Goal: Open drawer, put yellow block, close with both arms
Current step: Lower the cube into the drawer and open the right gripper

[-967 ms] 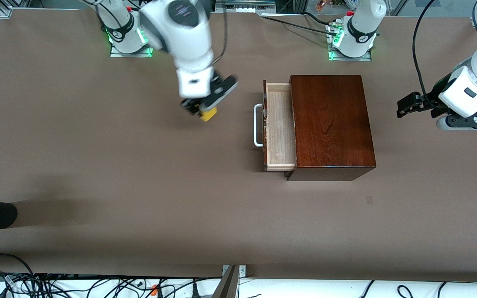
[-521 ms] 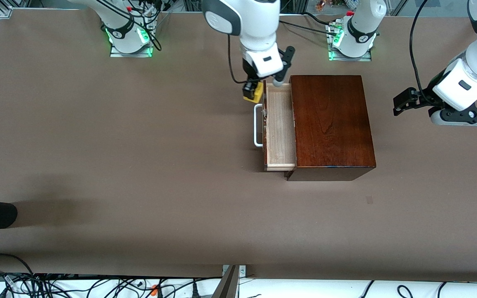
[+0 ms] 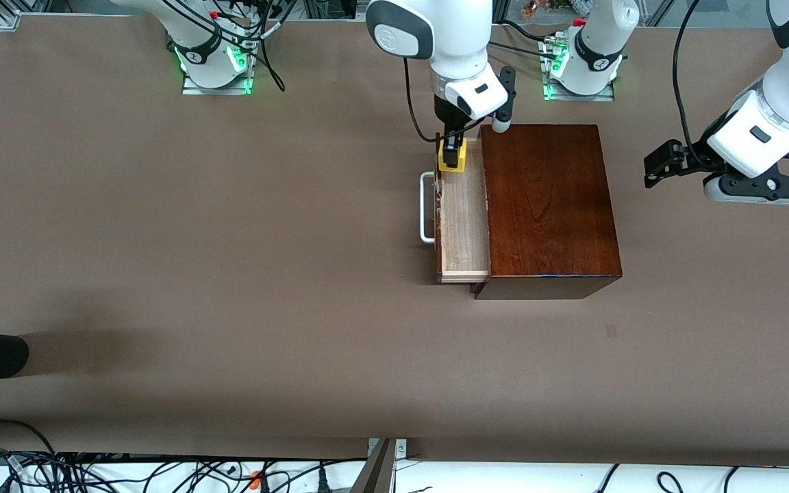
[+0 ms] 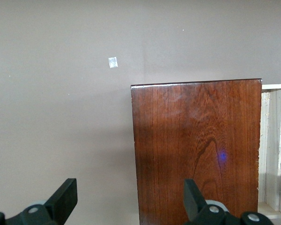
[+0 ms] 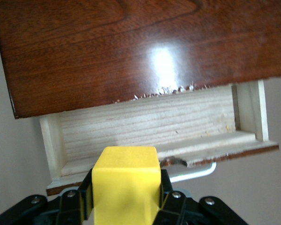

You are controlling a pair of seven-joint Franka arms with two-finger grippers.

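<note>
The drawer (image 3: 464,212), a pale wood tray with a dark front and white bar handle, stands pulled partly out of its glossy reddish-brown box, toward the right arm's end of the worktop. The small yellow block (image 3: 451,157) hangs clamped in the right pincer (image 3: 452,152) over the tray's end nearest the arm bases

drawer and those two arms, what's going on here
The right gripper is shut on the yellow block and holds it over the end of the open drawer nearest the robot bases; the block has not been let go. The drawer sticks out of the wooden box with nothing visible inside. The left gripper waits with open jaws above the table at the left arm's end.
</note>
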